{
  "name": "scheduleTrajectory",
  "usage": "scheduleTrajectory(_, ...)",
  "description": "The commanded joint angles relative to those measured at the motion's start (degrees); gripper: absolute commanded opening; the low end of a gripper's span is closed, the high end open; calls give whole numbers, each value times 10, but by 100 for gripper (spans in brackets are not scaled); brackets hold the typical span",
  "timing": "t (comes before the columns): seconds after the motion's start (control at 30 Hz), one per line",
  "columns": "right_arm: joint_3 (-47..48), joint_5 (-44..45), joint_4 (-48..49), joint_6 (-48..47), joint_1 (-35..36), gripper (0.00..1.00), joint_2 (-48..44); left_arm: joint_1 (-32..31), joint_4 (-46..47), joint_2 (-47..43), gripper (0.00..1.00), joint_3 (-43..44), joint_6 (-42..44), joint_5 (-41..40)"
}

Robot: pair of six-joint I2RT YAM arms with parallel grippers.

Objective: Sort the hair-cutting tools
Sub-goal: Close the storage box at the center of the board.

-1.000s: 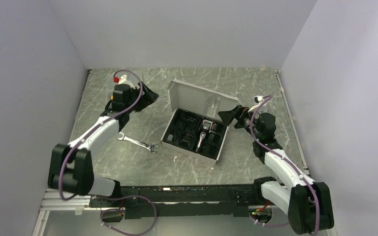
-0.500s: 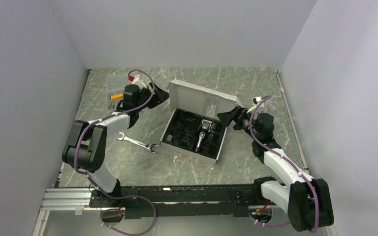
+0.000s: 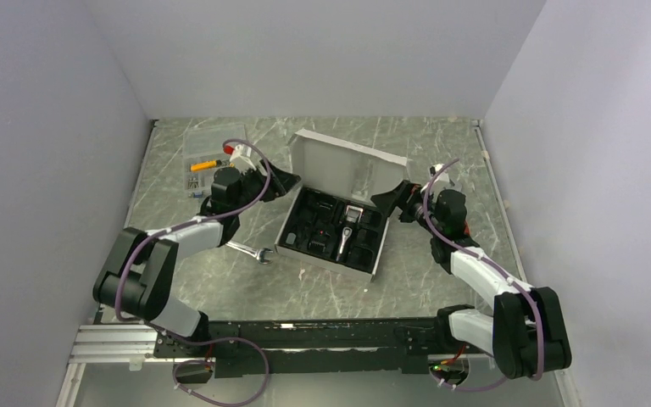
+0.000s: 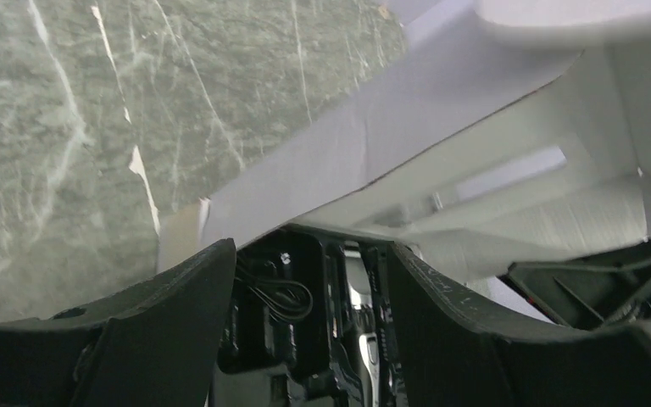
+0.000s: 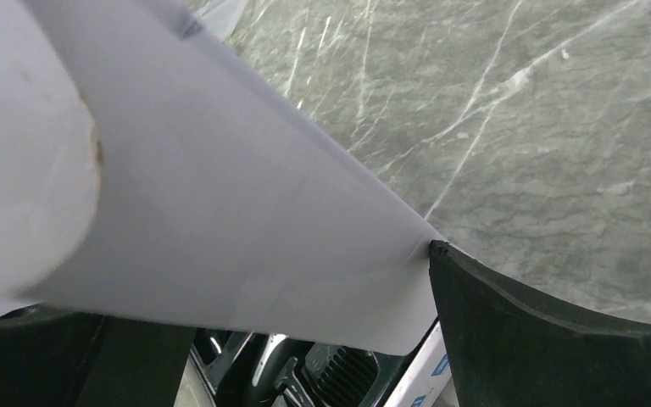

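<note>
Found the slim black-and-silver electric hair clipper [image 3: 347,238] lying mid-way along a black moulded tray [image 3: 375,248], with small black plastic comb attachments [image 3: 320,207] slotted around it. All of it sat inside an open white cardboard box [image 3: 332,264] in the middle of the grey marbled desk [image 3: 441,153].

Saw the left claw [image 3: 288,183] spread fairly wide and empty at the box's far left corner. Saw the right claw [image 3: 390,202] at full spread astride the raised white lid [image 3: 347,165] at the far right corner, one finger [image 5: 551,339] touching its edge, not pinching by the look of it.

Judged the step as taking hold of the lid to shut it. Best to line up each claw with an edge of the lid, and close only with both fingers flanking it. Better to leave the silver open-end wrench [image 3: 254,251] alone.

Could not count the combs, nor make out the orange item in the clear case [image 3: 200,161] at far left.
</note>
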Motion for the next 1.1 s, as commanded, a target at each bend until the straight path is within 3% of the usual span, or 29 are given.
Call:
scheduleTrajectory(0.0, 29, -41, 40, 1, 9, 100, 10, -22, 32, -63, 71, -41, 4, -16)
scheduleTrajectory(0.4, -27, 8, 37, 0, 62, 100, -43, -22, -24, -129, 73, -86, 10, -72)
scheduleTrajectory(0.6, -43, 23, 32, 8, 71, 100, -65, -23, -137, -228, 75, -109, -2, -104)
scheduleTrajectory(0.87, -69, 27, 28, 21, 85, 100, -99, -20, -361, -438, 80, -144, 21, -182)
scheduleTrajectory(1.07, -80, 21, 16, 31, 92, 100, -124, 16, -402, -377, 80, -79, 23, -172)
